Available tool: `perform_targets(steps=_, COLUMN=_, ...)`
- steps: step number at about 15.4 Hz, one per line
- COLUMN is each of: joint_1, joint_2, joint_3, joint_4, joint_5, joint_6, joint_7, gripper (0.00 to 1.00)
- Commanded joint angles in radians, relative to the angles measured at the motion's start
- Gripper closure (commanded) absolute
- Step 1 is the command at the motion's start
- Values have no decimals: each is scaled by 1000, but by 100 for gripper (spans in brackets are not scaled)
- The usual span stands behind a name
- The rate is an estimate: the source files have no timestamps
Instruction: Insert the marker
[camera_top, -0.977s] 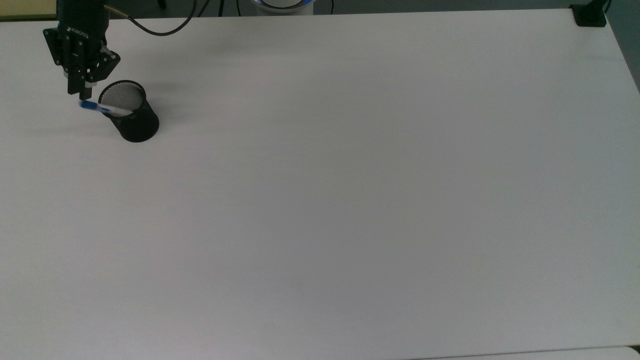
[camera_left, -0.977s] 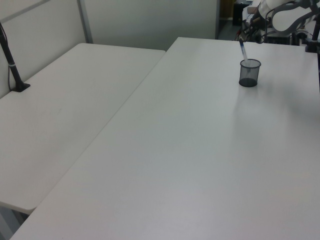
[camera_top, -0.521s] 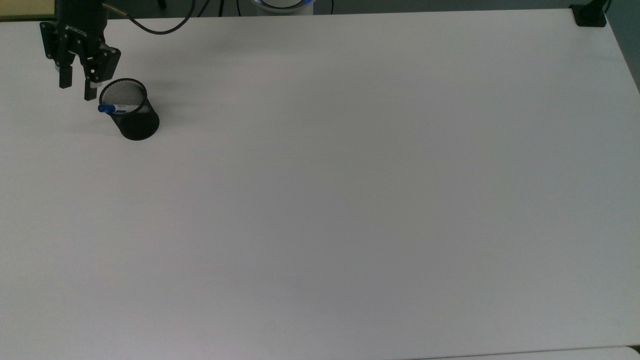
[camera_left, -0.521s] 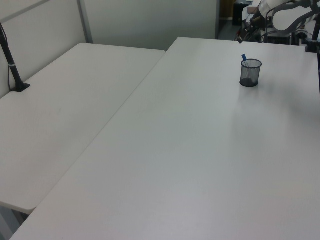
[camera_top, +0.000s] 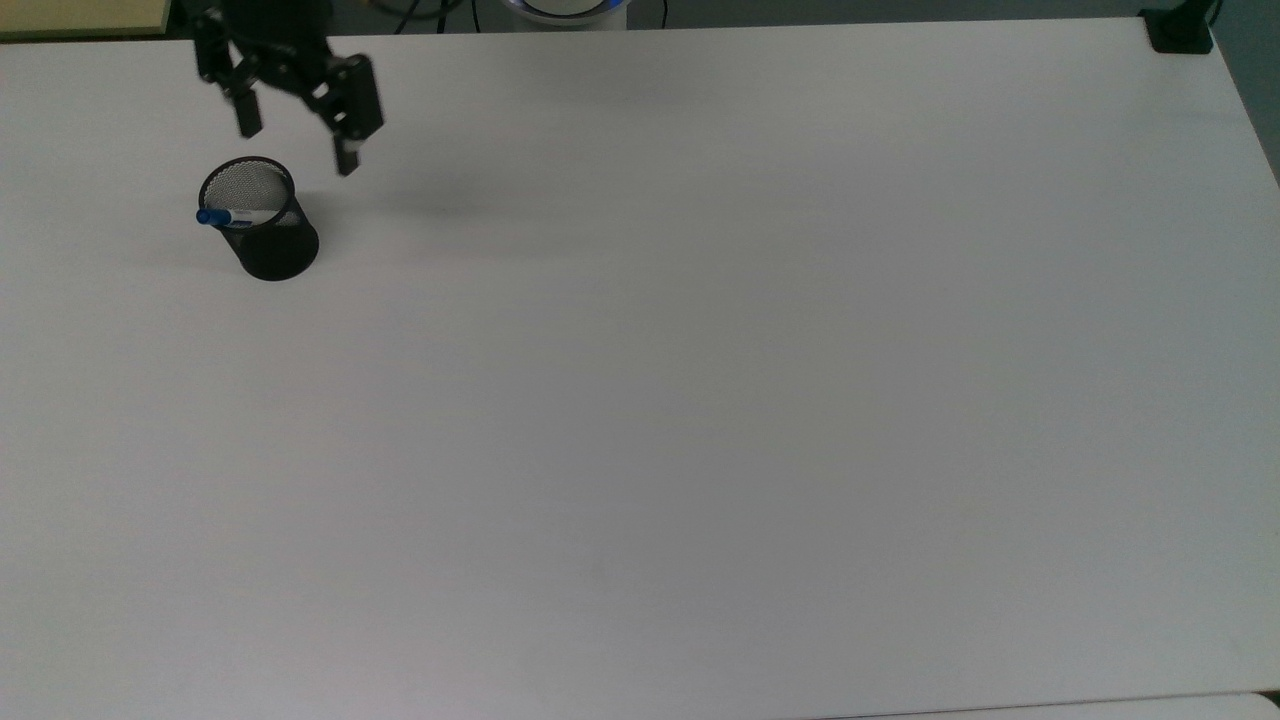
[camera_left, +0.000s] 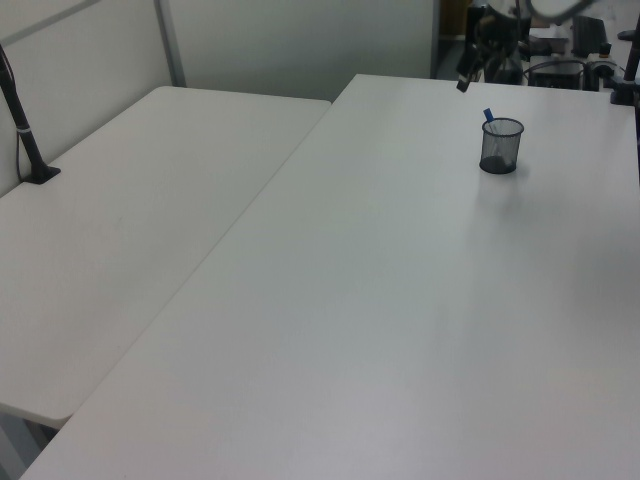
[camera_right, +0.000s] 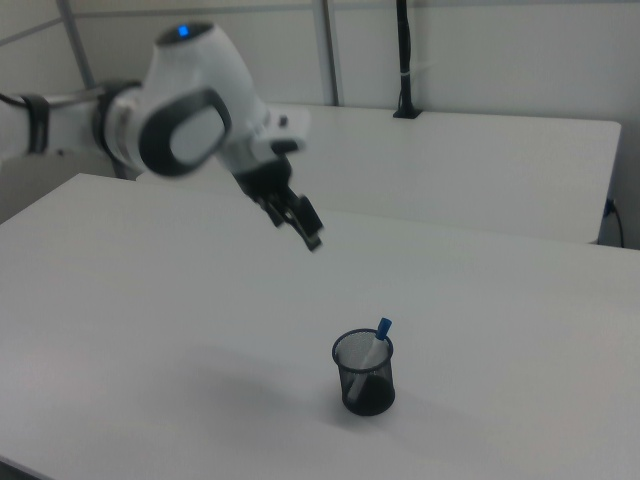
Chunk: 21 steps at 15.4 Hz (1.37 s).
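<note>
Marker: the marker (camera_top: 232, 216) stands inside the black mesh cup (camera_top: 263, 232), leaning against the rim, its blue cap poking out over the rim toward the top view's left; in the right view it (camera_right: 377, 342) leans toward the right view's right.
Cup: upright on the white bench (camera_top: 700, 400), near the top view's upper left corner; in the left view it (camera_left: 500, 146) sits at the far end.
Claw: the claw (camera_top: 296, 140) is empty with its two fingers spread wide apart, hanging in the air above the bench, near the cup but clear of it, toward the top view's upper right of the rim.
Arm: the white arm (camera_right: 170, 125) reaches in from the right view's left.
Surroundings: a second white table (camera_left: 120, 220) adjoins on the left view's left, with a black post (camera_left: 25, 130) clamped at its edge; a black clamp (camera_top: 1180, 30) sits at the bench's corner in the top view's upper right.
In the way: the bench around the cup is bare.
</note>
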Motion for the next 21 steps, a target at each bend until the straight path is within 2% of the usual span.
perform_targets(steps=1, joint_1=63, joint_2=14, joint_3=37, joint_4=226, joint_5=2, joint_6=-360, joint_7=28, gripper=0)
perform_targets(steps=3, joint_1=126, joint_2=37, joint_3=33, joint_4=295, joint_5=1, joint_6=-494, joint_7=24, gripper=0)
perform_targets(steps=5, joint_1=191, joint_2=37, joint_3=10, joint_4=310, joint_5=-1, joint_6=-538, joint_7=11, gripper=0)
perform_targets(steps=10, joint_1=341, joint_2=40, joint_3=-114, joint_4=320, joint_5=-1, joint_6=-577, joint_7=-109, gripper=0)
perform_targets(steps=13, joint_1=347, joint_2=42, joint_3=-139, joint_4=318, joint_5=2, joint_6=-579, joint_7=-127, gripper=0)
perform_targets(steps=21, joint_1=305, joint_2=33, joint_3=-144, joint_4=321, joint_5=13, joint_6=-594, joint_7=-118, gripper=0)
